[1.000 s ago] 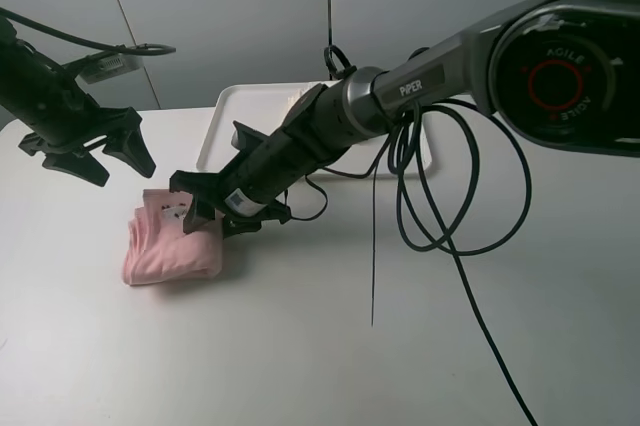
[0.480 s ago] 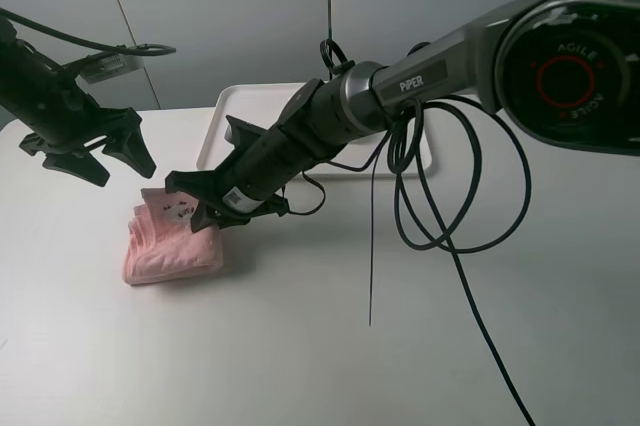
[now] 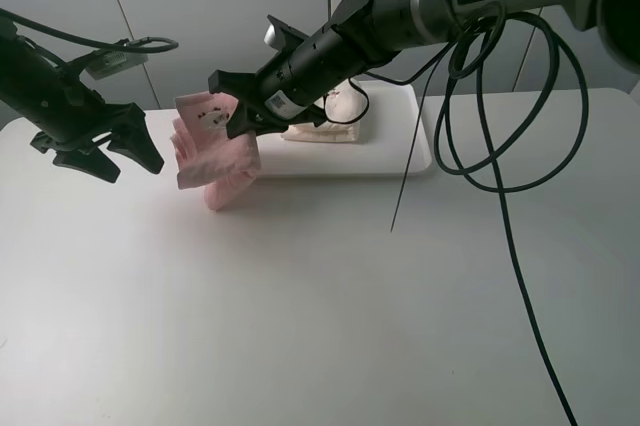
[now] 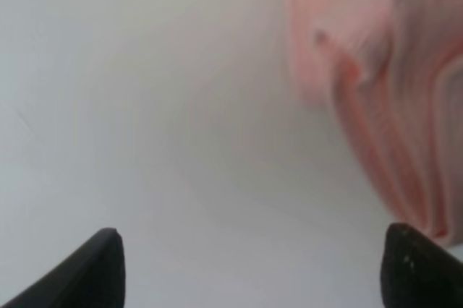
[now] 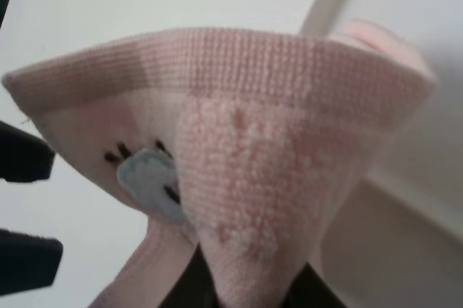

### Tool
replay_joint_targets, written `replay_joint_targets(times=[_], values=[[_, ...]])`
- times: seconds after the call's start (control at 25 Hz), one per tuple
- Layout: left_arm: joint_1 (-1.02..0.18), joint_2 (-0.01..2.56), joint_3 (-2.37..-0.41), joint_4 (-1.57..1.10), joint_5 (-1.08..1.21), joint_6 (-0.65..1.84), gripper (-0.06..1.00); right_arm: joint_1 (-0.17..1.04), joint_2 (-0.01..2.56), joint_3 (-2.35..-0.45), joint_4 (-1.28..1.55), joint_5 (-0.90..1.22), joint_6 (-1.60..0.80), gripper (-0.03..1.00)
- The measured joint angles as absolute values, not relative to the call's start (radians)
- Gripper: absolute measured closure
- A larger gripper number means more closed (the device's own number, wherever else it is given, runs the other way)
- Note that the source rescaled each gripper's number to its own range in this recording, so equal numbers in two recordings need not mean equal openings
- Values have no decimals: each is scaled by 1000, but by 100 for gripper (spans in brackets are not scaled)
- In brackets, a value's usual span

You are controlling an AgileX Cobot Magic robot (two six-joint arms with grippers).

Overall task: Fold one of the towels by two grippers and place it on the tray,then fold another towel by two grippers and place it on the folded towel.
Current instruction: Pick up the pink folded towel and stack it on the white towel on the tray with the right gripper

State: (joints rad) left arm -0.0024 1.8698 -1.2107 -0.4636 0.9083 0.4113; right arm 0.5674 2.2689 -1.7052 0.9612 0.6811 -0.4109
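**One towel lifted, one already on the tray**

One gripper alone is now carrying the pink towel (image 3: 215, 151): the right gripper (image 3: 243, 106), reaching across the middle, is pinching the folded bundle, which a second ago was lying on the table (image 3: 300, 306) with that gripper pressing down on it. The bundle is now hanging clear of the surface, just short of the tray's near left corner, its loose folds drooping below the jaws. In the right wrist view the cloth (image 5: 246, 170) is filling the frame, gathered between the closed jaws.

Beside it, the left gripper (image 3: 110, 151) is hovering with its jaws wide and holding nothing, about where it was a second ago; its wrist view is showing the pink folds (image 4: 383, 105) near its fingertips (image 4: 419, 264).

Farther back, the cream towel (image 3: 325, 121) is lying folded on the tray (image 3: 400, 161).

So the task seems to be nearing its end: carrying the pink bundle over the cream one and lowering it on top is what remains. The drooping folds may be at risk of opening.
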Motion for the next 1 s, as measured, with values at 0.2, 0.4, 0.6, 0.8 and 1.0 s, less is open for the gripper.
replay_joint_targets(times=[0.2,0.4,0.6,0.8,1.0], values=[[-2,1870,-1211,-465,912,413,2,497,2269,-1848,931,700,-385,86],[-2,1870,-1211,-468,912,413,2,432,2274,-1962,926,711,-375,86],[-2,1870,-1211,-468,914,415,2,372,2351,-2062,970,776,-366,86],[-2,1870,-1211,-468,914,417,2,308,2449,-2119,1003,835,-345,86],[-2,1870,-1211,-468,914,422,2,267,2518,-2119,996,852,-329,86]])
